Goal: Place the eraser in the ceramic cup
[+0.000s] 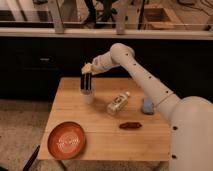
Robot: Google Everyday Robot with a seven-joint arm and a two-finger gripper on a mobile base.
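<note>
The eraser (pixel 87 83) is a black oblong block held upright, with its lower end at or inside the rim of the ceramic cup (pixel 89 97). The cup is small and whitish and stands on the wooden table (pixel 100 125) near the back left. My gripper (pixel 87 69) is directly above the cup and shut on the eraser's top end. The arm reaches in from the right.
An orange-red bowl (pixel 66 140) sits at the front left corner. A clear bottle (pixel 118 103) lies on its side right of the cup. A blue pad (pixel 148 105) and a small dark red object (pixel 130 125) lie further right. A dark counter stands behind the table.
</note>
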